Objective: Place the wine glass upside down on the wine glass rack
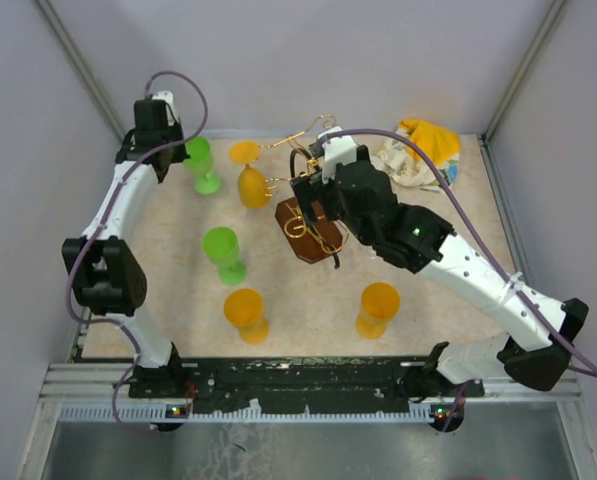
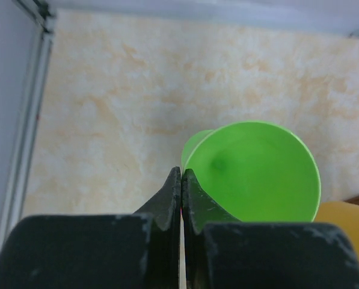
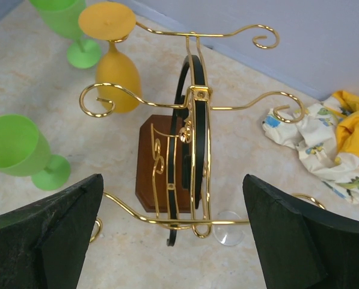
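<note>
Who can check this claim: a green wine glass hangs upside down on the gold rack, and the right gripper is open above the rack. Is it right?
Not quite. The hanging wine glass is orange, not green; the right wrist view shows it upside down, its foot on an arm of the wine glass rack. The right gripper is indeed open above the rack.

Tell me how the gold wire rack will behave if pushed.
The gold wire rack may tip: its tall arms spread wider than its dark brown wooden base. The thin wires probably flex. The orange wine glass hung upside down on it could swing or slip off.
</note>
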Controlling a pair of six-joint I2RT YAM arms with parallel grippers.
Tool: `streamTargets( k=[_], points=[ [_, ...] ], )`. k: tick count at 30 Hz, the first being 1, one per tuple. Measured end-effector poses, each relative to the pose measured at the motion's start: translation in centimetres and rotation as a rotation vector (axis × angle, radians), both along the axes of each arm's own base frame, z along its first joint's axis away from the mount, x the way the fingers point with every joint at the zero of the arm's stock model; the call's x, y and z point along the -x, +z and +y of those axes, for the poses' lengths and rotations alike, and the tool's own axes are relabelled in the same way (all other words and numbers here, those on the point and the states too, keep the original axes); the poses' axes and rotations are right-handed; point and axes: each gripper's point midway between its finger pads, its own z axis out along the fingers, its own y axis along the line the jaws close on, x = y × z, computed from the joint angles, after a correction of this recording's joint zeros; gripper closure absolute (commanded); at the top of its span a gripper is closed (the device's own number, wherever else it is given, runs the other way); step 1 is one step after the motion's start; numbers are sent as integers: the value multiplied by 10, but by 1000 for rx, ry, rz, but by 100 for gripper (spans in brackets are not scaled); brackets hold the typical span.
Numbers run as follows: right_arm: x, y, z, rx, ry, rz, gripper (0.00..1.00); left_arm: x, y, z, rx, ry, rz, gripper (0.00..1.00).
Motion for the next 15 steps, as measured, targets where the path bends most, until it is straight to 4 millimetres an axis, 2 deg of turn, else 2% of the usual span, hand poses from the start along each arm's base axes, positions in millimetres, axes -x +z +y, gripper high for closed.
streamTargets(
  k=[2,6,9,11,15],
  points=[
    [-5,-2,7,-21,16,17,1,1,31,4,-8,1,-83,100],
    [-10,6,26,-108,86,42,1,10,118,4,-9,-23,-324,100],
    [-8,19,37,-183,143,44,1,29,183,-3,10,-70,-525,100],
    [-6,28,45,-232,178,43,1,43,213,-11,27,-113,-638,100],
    [-2,42,58,-341,254,61,1,73,248,-33,75,-237,-848,100]
  ],
)
